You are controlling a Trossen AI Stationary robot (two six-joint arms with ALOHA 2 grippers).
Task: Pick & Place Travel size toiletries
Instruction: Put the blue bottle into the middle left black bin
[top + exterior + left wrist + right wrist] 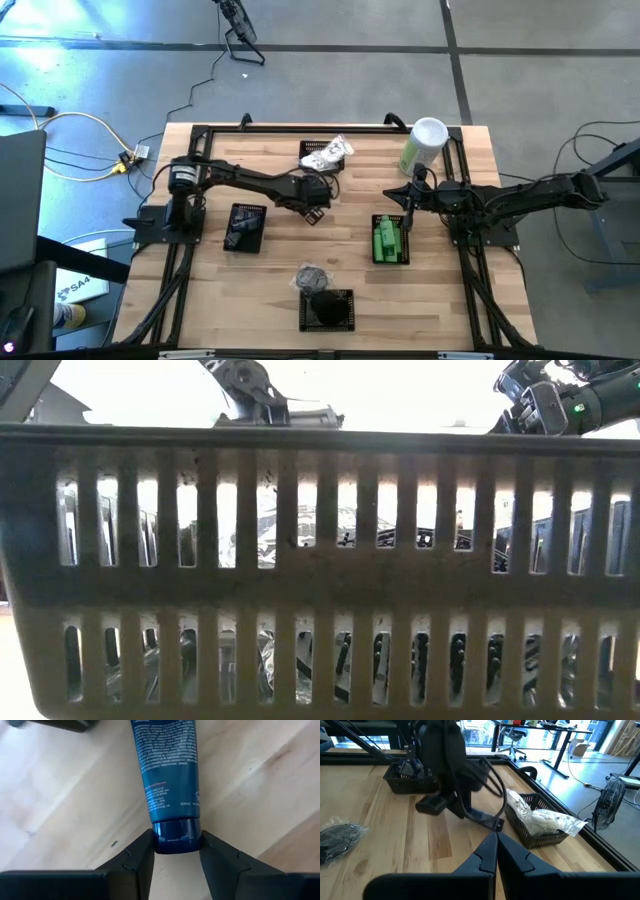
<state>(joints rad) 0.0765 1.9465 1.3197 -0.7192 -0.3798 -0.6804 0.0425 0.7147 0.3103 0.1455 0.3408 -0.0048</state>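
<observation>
Since the worktop [260,290] carries four baskets, what matters is where my left end effector [312,205] sits among them: near mid-worktop, just short of the far-edge basket of white packets [325,154]. Its fingers [137,857] are clamped on the cap of a dark blue tube [167,775]; the tube's long axis runs straight out from the fingertips, roughly level over the wood. Basket with dark items [243,226], toward the left edge, lies nearer the left arm than the right, so I'd judge it the drop. Right end effector [410,205] waits closed over the green bottles' basket [390,240].
</observation>
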